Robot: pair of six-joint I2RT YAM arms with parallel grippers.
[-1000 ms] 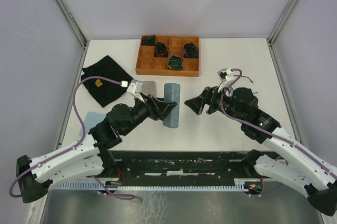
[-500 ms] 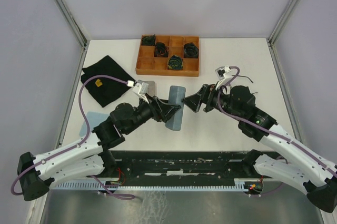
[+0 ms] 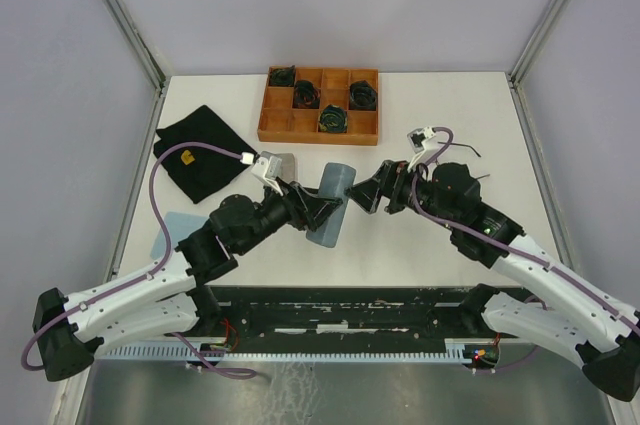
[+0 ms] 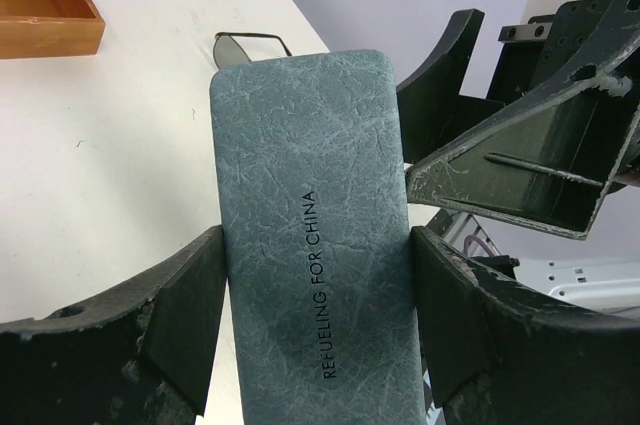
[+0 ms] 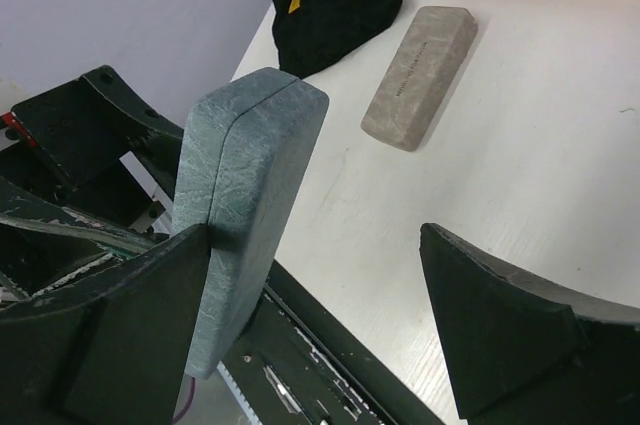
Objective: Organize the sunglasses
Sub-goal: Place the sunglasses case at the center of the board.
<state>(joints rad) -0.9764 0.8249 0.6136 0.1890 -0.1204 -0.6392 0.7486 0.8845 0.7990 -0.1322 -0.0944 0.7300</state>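
My left gripper [image 3: 322,209] is shut on the blue-grey glasses case [image 3: 331,200] and holds it tilted up off the table; in the left wrist view my fingers [image 4: 190,285] press both long sides of the case [image 4: 310,195]. My right gripper [image 3: 366,192] is open beside the case's far end. In the right wrist view [image 5: 315,245] one finger [image 5: 150,305] touches the case's face [image 5: 250,175] and the other stands wide apart. One pair of sunglasses [image 4: 250,41] lies on the table just beyond the case. The second pair is out of view.
A grey case [image 5: 420,63] lies flat left of the blue one, also in the top view [image 3: 284,161]. A black cloth [image 3: 198,150] is at the left. A wooden compartment tray [image 3: 320,130] with dark green coiled bundles stands at the back. A pale blue item [image 3: 172,226] lies under my left arm.
My left gripper kept holding the blue case tilted up off the table. My right gripper stayed open beside the case's end.
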